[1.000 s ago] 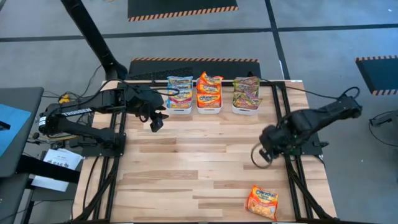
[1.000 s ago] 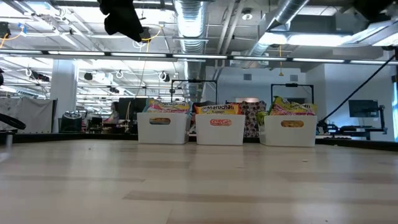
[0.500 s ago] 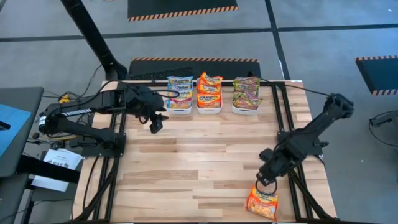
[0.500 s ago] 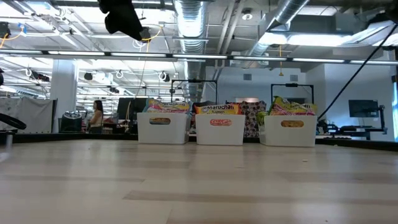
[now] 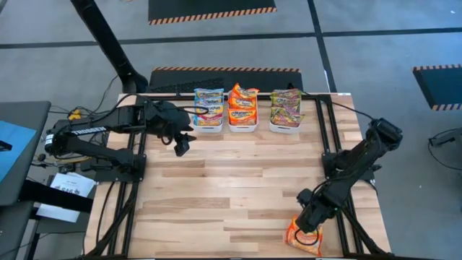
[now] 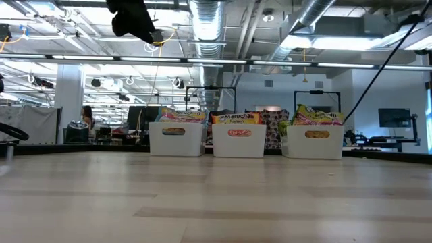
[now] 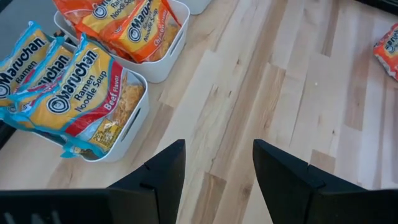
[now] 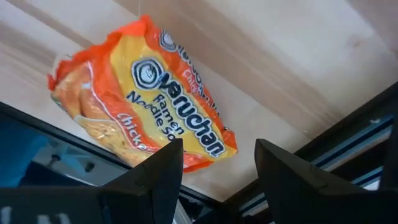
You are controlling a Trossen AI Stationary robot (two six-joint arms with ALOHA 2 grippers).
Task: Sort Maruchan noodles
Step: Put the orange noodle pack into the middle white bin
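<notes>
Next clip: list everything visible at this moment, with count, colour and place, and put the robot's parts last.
Loose noodle packet: one, orange, at the table's near right edge, under the right gripper.
White trays: three, in a row at the table's far edge.
Packets in left tray: several, yellow-blue; exact count unclear.
Packets in middle tray: several, orange; exact count unclear.
Packets in right tray: several, green-yellow; exact count unclear.
Table: one, pale wood planks.
Person: one, far back in the room, low view.
Left gripper: open, near the left tray, holding nothing.
Right gripper: open, over the loose packet, not yet closed on it.
</notes>
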